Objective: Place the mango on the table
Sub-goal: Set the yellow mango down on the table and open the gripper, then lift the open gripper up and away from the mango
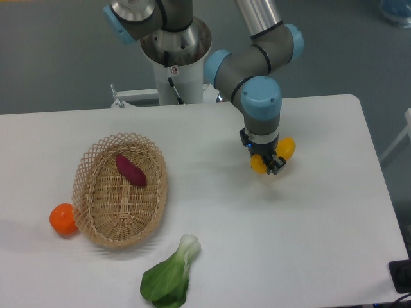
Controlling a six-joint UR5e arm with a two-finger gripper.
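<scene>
The yellow-orange mango sits between the black fingers of my gripper, which is shut on it. Its two ends stick out on either side of the fingers. Gripper and mango hang just above the white table, right of centre and toward the back half. From this view I cannot tell whether the mango touches the tabletop.
A wicker basket with a purple-red sweet potato in it lies on the left. An orange fruit rests against its left side. A leafy green vegetable lies near the front edge. The robot base stands behind the table.
</scene>
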